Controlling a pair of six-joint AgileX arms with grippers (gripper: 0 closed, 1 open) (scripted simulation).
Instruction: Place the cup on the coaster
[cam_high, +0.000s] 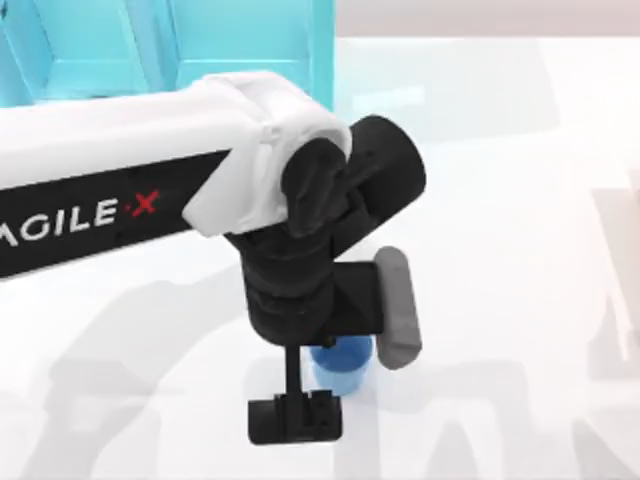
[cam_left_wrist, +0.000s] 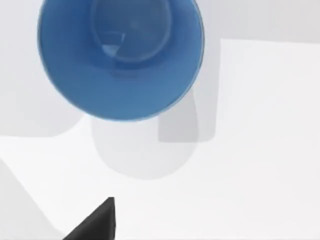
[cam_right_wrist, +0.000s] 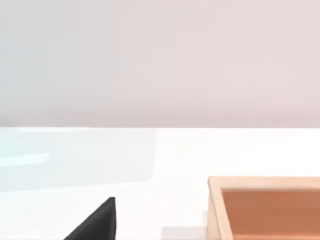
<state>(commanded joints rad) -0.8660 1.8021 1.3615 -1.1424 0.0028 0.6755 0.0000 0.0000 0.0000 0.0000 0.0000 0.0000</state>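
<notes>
Near the bottom middle of the worktop (cam_high: 520, 200), seen from the top: small blue cup (cam_high: 345, 366), standing up, mouth open to the sky, half hidden under the left arm. Not lifted yet. Just beside it, left gripper (cam_high: 295, 418), hanging low, touching nothing that can be seen. Cannot tell if open or clenched.

Seen from the left wrist: cup (cam_left_wrist: 120, 55) straight below, empty, round rim, narrower at the bottom.

Looks light and hard, probably smooth, so may slip. Best to pinch across the sides, a little under the rim, where widest. Squeeze gently, keep level, no tipping.

Far off, right gripper (cam_right_wrist: 95, 224), parked low over the worktop, state not clear. Close by, a brown wooden thing with a raised edge (cam_right_wrist: 215, 210), maybe the coaster, hard to say.

Behind the left arm, big turquoise shelf (cam_high: 250, 40).
</notes>
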